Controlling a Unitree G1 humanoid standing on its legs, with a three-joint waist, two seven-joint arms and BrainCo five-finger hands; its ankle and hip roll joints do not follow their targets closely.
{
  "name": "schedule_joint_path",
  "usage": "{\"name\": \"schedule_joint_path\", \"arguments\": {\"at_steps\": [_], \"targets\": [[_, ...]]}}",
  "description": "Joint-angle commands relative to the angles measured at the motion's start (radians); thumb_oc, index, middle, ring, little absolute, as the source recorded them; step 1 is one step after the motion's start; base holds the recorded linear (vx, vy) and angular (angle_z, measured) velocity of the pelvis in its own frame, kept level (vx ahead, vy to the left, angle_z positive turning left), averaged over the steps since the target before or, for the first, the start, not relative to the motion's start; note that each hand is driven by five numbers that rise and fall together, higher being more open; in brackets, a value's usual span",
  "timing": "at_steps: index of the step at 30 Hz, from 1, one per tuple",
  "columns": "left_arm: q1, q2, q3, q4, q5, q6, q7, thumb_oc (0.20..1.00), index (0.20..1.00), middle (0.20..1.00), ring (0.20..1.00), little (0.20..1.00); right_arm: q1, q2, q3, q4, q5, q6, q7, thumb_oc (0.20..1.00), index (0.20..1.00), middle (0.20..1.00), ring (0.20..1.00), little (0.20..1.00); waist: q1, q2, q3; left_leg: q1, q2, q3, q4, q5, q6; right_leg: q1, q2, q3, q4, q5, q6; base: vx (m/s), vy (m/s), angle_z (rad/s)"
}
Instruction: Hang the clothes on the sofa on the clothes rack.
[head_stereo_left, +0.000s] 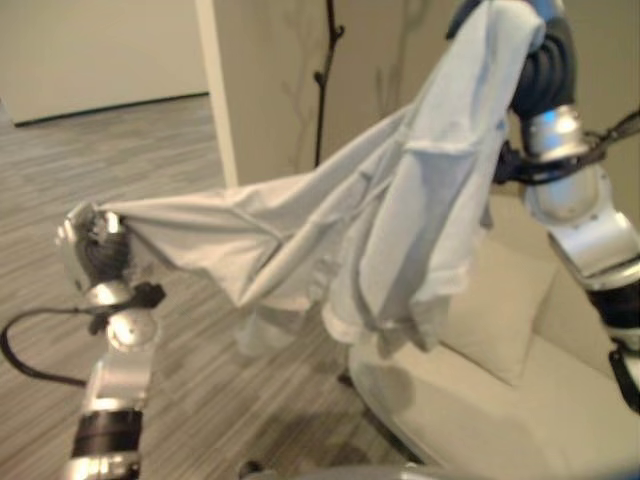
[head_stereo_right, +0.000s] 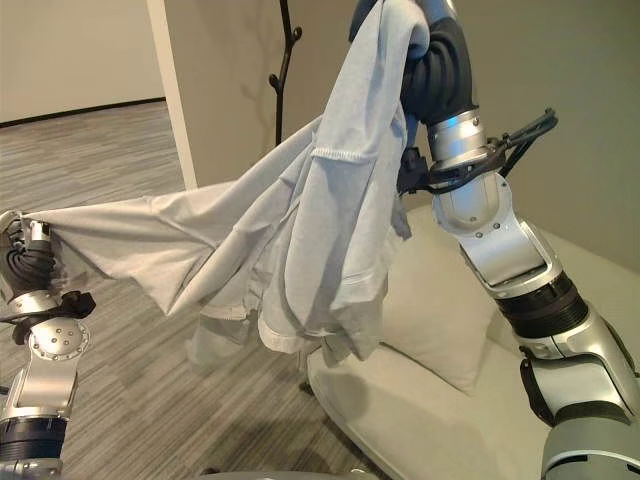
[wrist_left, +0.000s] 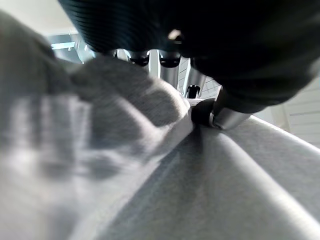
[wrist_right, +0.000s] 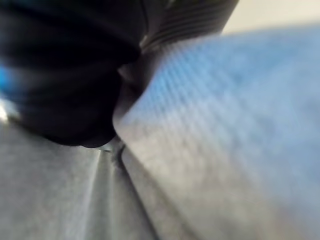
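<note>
Illumination is soft, even and indoor across the room; no direct source is visible and no hard glare falls on the floor (head_stereo_right: 120, 170). The left eye view is slightly hazy, with soft edges on the shirt (head_stereo_left: 400, 220); the right eye view is crisper, with clear folds and seams. Gentle shading lies in the cloth's creases and beneath it on the sofa (head_stereo_right: 420, 400). The right wrist view is heavily out of focus, the left one only in part: fabric fills them as grey weave, the dark ribbed cover (wrist_left: 210, 40) underexposed, with a bluish cast in the right one.
</note>
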Motion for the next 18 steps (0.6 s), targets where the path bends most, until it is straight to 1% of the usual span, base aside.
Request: {"name": "schedule_joint_path", "arguments": {"at_steps": [1,2,3,4,5,6,7,8,9,10,11,12,13,14,15,16,17,18], "targets": [[0.027,0.009,0.029,-0.080,0.063,-0.036,0.029,0.200,0.200,0.200,0.200,0.200,0.048,0.039,-0.062,-0.063,-0.029,-0.051,-0.004,0.200,0.200,0.200,0.200,0.200,0.017,0.010,-0.012,-0.006,-0.162,0.070,0.027,-0.106,0.063,0.109,0.143,-0.050,-0.074,-0.069,-0.053,0.00,-0.046,-0.63],[0.041,-0.004,0.020,-0.094,0.069,-0.044,0.023,0.200,0.200,0.200,0.200,0.200,0.097,0.057,-0.089,-0.085,-0.055,-0.052,-0.009,0.200,0.200,0.200,0.200,0.200,0.019,0.012,-0.002,-0.028,-0.160,0.075,0.070,-0.116,0.059,0.122,0.140,-0.049,-0.098,-0.060,-0.057,-0.06,-0.022,-0.30],[0.050,-0.008,0.003,-0.104,0.071,-0.056,0.018,0.200,0.200,0.200,0.200,0.200,0.144,0.070,-0.117,-0.106,-0.088,-0.047,-0.017,0.200,0.200,0.200,0.200,0.200,0.026,0.011,0.010,-0.068,-0.149,0.074,0.147,-0.135,0.045,0.135,0.133,-0.054,-0.118,-0.056,-0.062,-0.13,0.003,0.00],[0.041,-0.003,-0.023,-0.109,0.069,-0.072,0.017,0.200,0.200,0.200,0.200,0.200,0.176,0.072,-0.138,-0.108,-0.112,-0.044,-0.034,0.200,0.200,0.200,0.200,0.200,0.029,0.010,0.032,-0.126,-0.122,0.080,0.233,-0.136,0.017,0.143,0.120,-0.063,-0.135,-0.050,-0.067,-0.18,0.045,0.16],[0.030,0.002,-0.039,-0.112,0.073,-0.079,0.021,0.200,0.200,0.200,0.200,0.200,0.184,0.073,-0.145,-0.105,-0.135,-0.036,-0.053,0.200,0.200,0.200,0.200,0.200,0.027,0.009,0.044,-0.147,-0.087,0.098,0.280,-0.126,-0.002,0.145,0.104,-0.074,-0.146,-0.043,-0.064,-0.14,0.131,0.26],[0.007,0.004,-0.062,-0.128,0.066,-0.086,0.030,0.200,0.200,0.200,0.200,0.200,0.195,0.079,-0.145,-0.109,-0.173,-0.020,-0.077,0.200,0.200,0.200,0.200,0.200,0.011,0.013,0.042,-0.145,-0.006,0.122,0.317,-0.161,-0.017,0.148,0.085,-0.072,-0.170,-0.037,-0.048,-0.07,0.119,0.44],[0.008,0.004,-0.062,-0.130,0.065,-0.085,0.030,0.200,0.200,0.200,0.200,0.200,0.196,0.080,-0.145,-0.111,-0.176,-0.019,-0.078,0.200,0.200,0.200,0.200,0.200,0.012,0.013,0.042,-0.147,-0.004,0.125,0.320,-0.160,-0.016,0.147,0.085,-0.075,-0.171,-0.033,-0.048,-0.04,0.275,0.48],[0.002,-0.020,-0.083,-0.143,0.039,-0.093,0.025,0.200,0.200,0.200,0.200,0.200,0.233,0.103,-0.150,-0.126,-0.195,-0.012,-0.080,0.200,0.200,0.200,0.200,0.200,-0.002,0.019,0.038,-0.136,0.075,0.125,0.304,-0.139,-0.017,0.140,0.049,-0.087,-0.173,-0.013,-0.035,-0.04,0.190,0.46],[0.003,-0.020,-0.085,-0.144,0.039,-0.093,0.025,0.200,0.200,0.200,0.200,0.200,0.238,0.102,-0.153,-0.130,-0.196,-0.011,-0.079,0.200,0.200,0.200,0.200,0.200,-0.001,0.020,0.036,-0.135,0.075,0.123,0.300,-0.136,-0.018,0.140,0.050,-0.089,-0.173,-0.012,-0.035,-0.01,0.306,0.44],[-0.001,-0.032,-0.106,-0.144,0.034,-0.098,0.013,0.200,0.200,0.200,0.200,0.200,0.258,0.109,-0.160,-0.133,-0.203,-0.009,-0.079,0.200,0.200,0.200,0.200,0.200,-0.007,0.024,0.031,-0.129,0.112,0.104,0.271,-0.112,-0.025,0.136,0.033,-0.087,-0.166,-0.014,-0.028,0.03,0.239,0.58],[-0.006,-0.038,-0.126,-0.143,0.029,-0.103,0.007,0.200,0.200,0.200,0.200,0.200,0.268,0.115,-0.161,-0.134,-0.208,-0.008,-0.082,0.200,0.200,0.200,0.200,0.200,-0.012,0.029,0.029,-0.118,0.161,0.090,0.233,-0.067,-0.037,0.128,0.014,-0.085,-0.153,-0.018,-0.020,0.13,0.582,0.43],[-0.021,-0.046,-0.164,-0.140,0.019,-0.106,-0.003,0.200,0.200,0.200,0.200,0.200,0.279,0.121,-0.161,-0.130,-0.218,-0.001,-0.093,0.200,0.200,0.200,0.200,0.200,-0.021,0.032,0.031,-0.107,0.263,0.059,0.165,0.023,-0.066,0.120,-0.035,-0.063,-0.139,-0.028,0.004,0.16,0.648,0.13],[-0.037,-0.047,-0.191,-0.142,0.020,-0.108,-0.012,0.200,0.200,0.200,0.200,0.200,0.283,0.120,-0.164,-0.122,-0.234,0.007,-0.102,0.200,0.200,0.200,0.200,0.200,-0.027,0.033,0.033,-0.110,0.317,0.051,0.128,0.088,-0.087,0.119,-0.059,-0.058,-0.123,-0.033,0.018,0.25,0.866,-0.06],[-0.071,-0.066,-0.247,-0.138,-0.003,-0.110,-0.032,0.200,0.200,0.200,0.200,0.200,0.310,0.121,-0.184,-0.114,-0.273,0.021,-0.121,0.200,0.200,0.200,0.200,0.200,-0.044,0.041,0.039,-0.112,0.391,0.073,0.077,0.183,-0.128,0.124,-0.100,-0.062,-0.086,-0.045,0.042,0.11,0.522,-0.02],[-0.077,-0.067,-0.256,-0.135,-0.008,-0.108,-0.035,0.200,0.200,0.200,0.200,0.200,0.318,0.119,-0.190,-0.116,-0.280,0.023,-0.125,0.200,0.200,0.200,0.200,0.200,-0.039,0.046,0.042,-0.115,0.394,0.079,0.070,0.202,-0.128,0.119,-0.100,-0.077,-0.077,-0.043,0.041,0.27,0.665,0.21],[-0.095,-0.079,-0.307,-0.145,-0.032,-0.115,-0.065,0.200,0.200,0.200,0.200,0.200,0.351,0.126,-0.204,-0.115,-0.296,0.032,-0.136,0.200,0.200,0.200,0.200,0.200,-0.058,0.059,0.035,-0.109,0.422,0.105,0.071,0.194,-0.156,0.139,-0.134,-0.063,-0.047,-0.051,0.053,0.18,0.326,0.28],[-0.095,-0.080,-0.316,-0.144,-0.035,-0.115,-0.069,0.200,0.200,0.200,0.200,0.200,0.364,0.125,-0.210,-0.119,-0.300,0.033,-0.137,0.200,0.200,0.200,0.200,0.200,-0.049,0.060,0.033,-0.104,0.423,0.107,0.075,0.184,-0.159,0.139,-0.137,-0.061,-0.037,-0.057,0.057,0.31,0.497,0.44],[-0.092,-0.091,-0.354,-0.152,-0.042,-0.118,-0.096,0.200,0.200,0.200,0.200,0.200,0.400,0.144,-0.233,-0.134,-0.298,0.028,-0.141,0.200,0.200,0.200,0.200,0.200,-0.047,0.070,0.032,-0.128,0.413,0.111,0.098,0.141,-0.158,0.169,-0.158,-0.064,-0.037,-0.058,0.063,0.29,0.523,0.43]]}}
